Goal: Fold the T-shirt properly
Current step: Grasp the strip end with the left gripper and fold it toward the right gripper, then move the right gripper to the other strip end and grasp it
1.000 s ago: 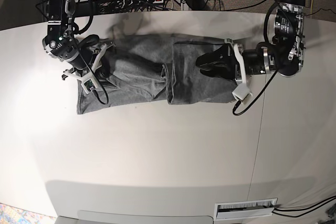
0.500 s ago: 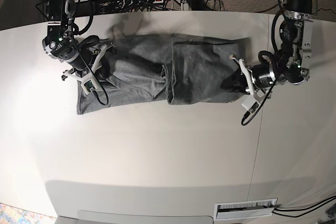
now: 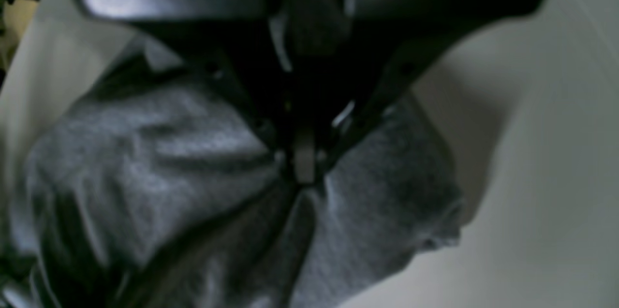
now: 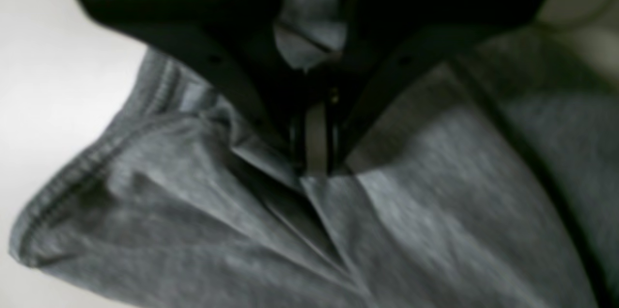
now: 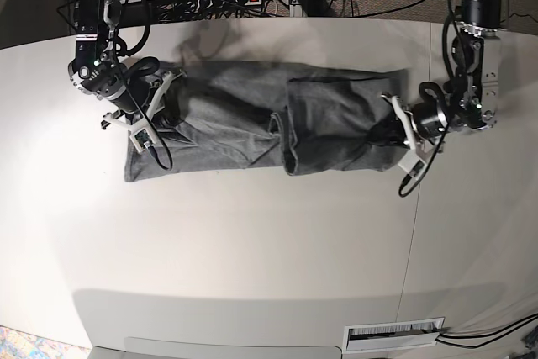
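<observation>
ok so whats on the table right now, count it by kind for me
soft heather-grey cotton T-shirt: 1
black robot hands pinching it: 2, the left hand shut on one end, the right hand shut on the other
total: 3

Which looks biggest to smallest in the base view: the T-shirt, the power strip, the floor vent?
1. T-shirt, stretched across the table between both shut grippers.
2. Power strip and floor vent: they look about the same length, and both lie off the table at unknown depth, so I would not rank them.
</observation>
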`<state>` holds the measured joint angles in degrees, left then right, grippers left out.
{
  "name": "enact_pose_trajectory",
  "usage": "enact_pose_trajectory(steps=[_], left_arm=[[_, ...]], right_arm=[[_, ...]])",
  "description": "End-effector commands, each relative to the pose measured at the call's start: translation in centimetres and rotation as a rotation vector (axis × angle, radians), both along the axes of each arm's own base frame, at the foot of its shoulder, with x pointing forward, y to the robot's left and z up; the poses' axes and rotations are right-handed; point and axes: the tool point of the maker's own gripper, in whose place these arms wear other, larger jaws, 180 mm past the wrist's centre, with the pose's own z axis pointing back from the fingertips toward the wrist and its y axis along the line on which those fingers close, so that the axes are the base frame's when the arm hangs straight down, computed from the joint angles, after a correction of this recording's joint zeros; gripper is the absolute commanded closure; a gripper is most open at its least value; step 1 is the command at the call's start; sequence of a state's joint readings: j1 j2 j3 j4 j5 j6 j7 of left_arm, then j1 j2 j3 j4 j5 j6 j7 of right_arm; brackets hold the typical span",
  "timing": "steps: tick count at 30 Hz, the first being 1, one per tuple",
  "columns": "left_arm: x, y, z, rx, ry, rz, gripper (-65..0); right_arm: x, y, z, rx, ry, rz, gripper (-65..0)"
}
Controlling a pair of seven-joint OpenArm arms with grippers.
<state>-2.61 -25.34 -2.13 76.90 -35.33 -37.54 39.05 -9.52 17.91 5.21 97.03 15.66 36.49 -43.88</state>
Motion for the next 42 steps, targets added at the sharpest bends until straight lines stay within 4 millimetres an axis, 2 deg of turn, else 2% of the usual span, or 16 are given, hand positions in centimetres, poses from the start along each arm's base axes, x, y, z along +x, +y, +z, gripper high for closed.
enact_pose_trajectory(steps=[1, 6, 9, 11, 14, 19, 21, 27, 34, 42], left_arm=[[-1.0, 3.7, -2.0, 0.179, 0.081, 0.009, 0.0], [-0.8, 7.1, -1.6, 0.252, 0.085, 0.053, 0.0], [-0.5, 8.5, -1.0, 0.274, 0.065, 0.065, 0.0], [-0.4, 9.1, -0.8, 0.289, 0.064, 0.066, 0.0], [-0.5, 9.6, -0.7, 0.301, 0.064, 0.067, 0.0], [-0.3, 9.6, -0.5, 0.294, 0.051, 0.069, 0.0], [-0.3, 9.6, -0.5, 0.295, 0.051, 0.070, 0.0], [-0.2, 9.5, -0.5, 0.292, 0.049, 0.070, 0.0], [-0.6, 9.6, -0.7, 0.293, 0.057, 0.069, 0.0], [-2.4, 9.2, -1.9, 0.270, 0.074, 0.066, 0.0]], right_arm=[[1.1, 0.4, 1.3, 0.019, -0.055, 0.015, 0.0], [1.4, 3.7, 1.4, 0.044, -0.063, 0.107, 0.0], [2.1, 6.0, 1.8, 0.054, -0.079, 0.174, 0.0], [2.7, 6.6, 2.3, 0.041, -0.085, 0.197, 0.0], [3.7, 5.5, 3.3, -0.025, -0.070, 0.182, -0.5], [4.5, 3.1, 6.6, 0.038, -0.083, 0.090, -20.2], [4.4, 2.1, 7.3, 0.105, -0.094, 0.040, -25.5], [4.7, 0.3, 9.6, 0.338, -0.176, -0.133, -25.9], [4.8, -1.1, 10.4, 0.391, -0.217, -0.212, -25.9], [4.0, -1.7, 8.4, 0.319, -0.129, -0.221, -26.0]])
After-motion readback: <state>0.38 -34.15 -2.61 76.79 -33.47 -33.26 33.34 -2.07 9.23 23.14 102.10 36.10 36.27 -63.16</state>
